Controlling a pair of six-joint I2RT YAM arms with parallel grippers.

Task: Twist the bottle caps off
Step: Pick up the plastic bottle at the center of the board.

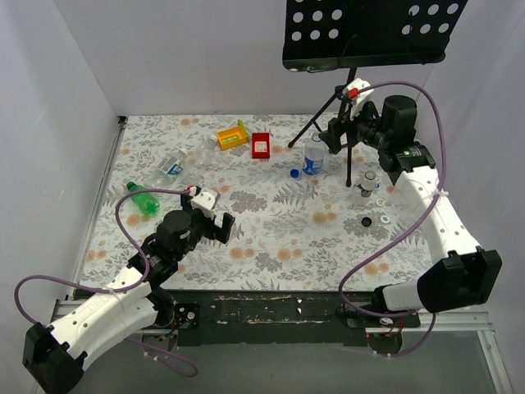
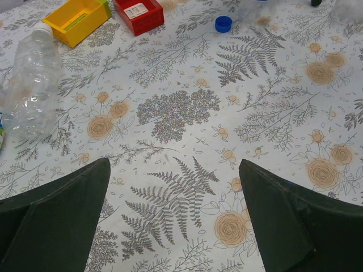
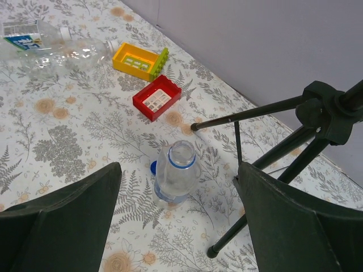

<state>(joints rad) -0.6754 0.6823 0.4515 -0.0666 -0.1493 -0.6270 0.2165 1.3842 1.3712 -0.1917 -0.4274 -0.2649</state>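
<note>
An upright clear bottle (image 3: 177, 173) with a blue neck ring and an open mouth stands below my right gripper (image 3: 178, 167), which is open, its fingers wide of the bottle. A loose blue cap (image 3: 153, 167) lies against that bottle's base. In the top view this bottle (image 1: 313, 156) is just left of the right gripper (image 1: 336, 135), with the blue cap (image 1: 294, 173) beside it. My left gripper (image 2: 174, 164) hangs open over bare cloth. A clear bottle (image 2: 31, 85) with a white cap (image 2: 41, 26) lies to its left. A green bottle (image 1: 143, 199) lies nearby.
A black tripod (image 3: 272, 153) stands right beside the open bottle. A yellow box (image 1: 232, 135) and a red box (image 1: 261, 145) sit at the back. Another small bottle (image 1: 369, 182) stands at the right, with a black cap (image 1: 365, 222) and a white cap (image 1: 383, 220) loose near it.
</note>
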